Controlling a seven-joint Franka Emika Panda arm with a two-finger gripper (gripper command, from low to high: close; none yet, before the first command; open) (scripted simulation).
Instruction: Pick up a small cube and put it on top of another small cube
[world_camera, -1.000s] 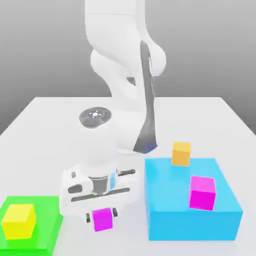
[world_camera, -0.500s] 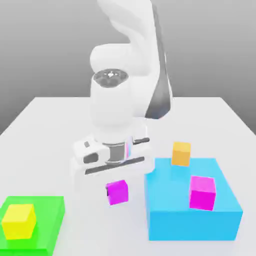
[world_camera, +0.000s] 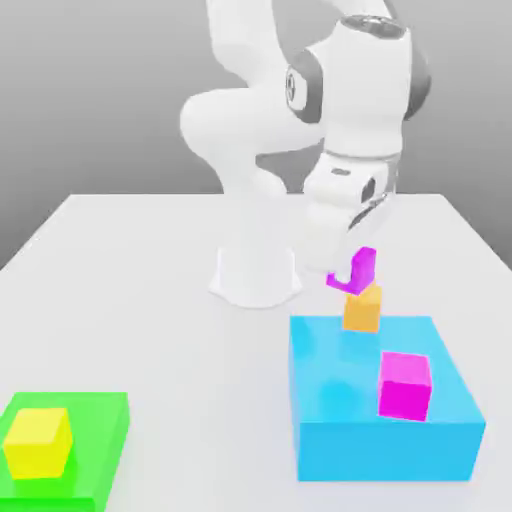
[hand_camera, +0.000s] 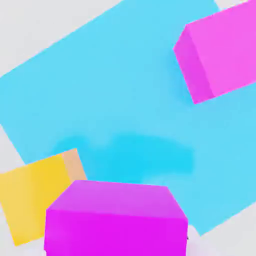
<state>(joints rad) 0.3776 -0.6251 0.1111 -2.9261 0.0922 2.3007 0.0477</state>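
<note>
My fingers (world_camera: 348, 270) grip the smooth, plain magenta cube (world_camera: 357, 272), held tilted near the flat-faced orange cube (world_camera: 362, 309) on the glossy-looking blue block (world_camera: 340, 375); whether the cubes touch, I can't quite tell.

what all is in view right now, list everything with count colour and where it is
small cube: 1, magenta-purple, raised at the gripper, near the orange cube and tilted
small orange cube: 1, orange, at the far edge of the blue block
bigger cube: 1, magenta, on the blue block, towards the exterior view's right
blue block: 1, blue, on the table at the exterior view's right
yellow cube: 1, yellow, on the green block
green block: 1, green, on the table at the exterior view's left
table: 1, whitish, under the blocks
robot arm: 1, white with dark grey parts, behind the blocks
gripper: 1, white hand, above the orange cube's area
</note>
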